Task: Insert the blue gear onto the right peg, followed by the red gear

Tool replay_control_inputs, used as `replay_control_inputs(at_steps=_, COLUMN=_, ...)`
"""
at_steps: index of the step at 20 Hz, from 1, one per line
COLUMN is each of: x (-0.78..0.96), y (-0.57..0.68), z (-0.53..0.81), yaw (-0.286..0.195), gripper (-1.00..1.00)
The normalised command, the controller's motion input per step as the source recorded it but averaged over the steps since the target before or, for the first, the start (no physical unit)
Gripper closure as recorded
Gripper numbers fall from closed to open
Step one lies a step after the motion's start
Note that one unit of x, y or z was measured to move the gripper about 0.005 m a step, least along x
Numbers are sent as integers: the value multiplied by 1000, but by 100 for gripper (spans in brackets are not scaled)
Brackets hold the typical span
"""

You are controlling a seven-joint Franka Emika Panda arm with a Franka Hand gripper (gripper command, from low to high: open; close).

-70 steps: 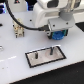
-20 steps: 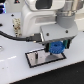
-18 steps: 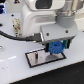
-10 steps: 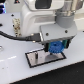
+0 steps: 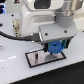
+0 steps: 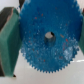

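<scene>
blue gear is clamped edge to edge between the gripper fingers; in the wrist view a dark green pad presses one toothed side, while only a sliver of the pad opposite shows. a grey peg-like shape shows through its hub hole, so the right peg seems to sit beneath. in the exterior view the gear hangs low over the base plate, toward the end at the exterior view's right, either just above it or touching; the pictures do not settle which. the peg itself is partly hidden under the gear and fingers, and the red gear is not visible in either view.

the main risk, as i judge it, is a missed alignment: if the hole is slightly off the pin, pushing down would land the hub face on the pin tip, and the gear could tilt or skid in the pads. a tilted gear may also jam partway on the pin. letting go before the hub is threaded would leave it lying loose on the plate. the toothed rim offers the pads little flat surface, so sideways force could twist the gear in the grasp.
</scene>
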Motion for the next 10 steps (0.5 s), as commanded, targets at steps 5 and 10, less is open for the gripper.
replay_control_inputs(at_steps=5, x=128, y=-113, z=-39, yaw=0, gripper=100)
replay_control_inputs(at_steps=10, x=106, y=-87, z=-246, yaw=0, gripper=100)
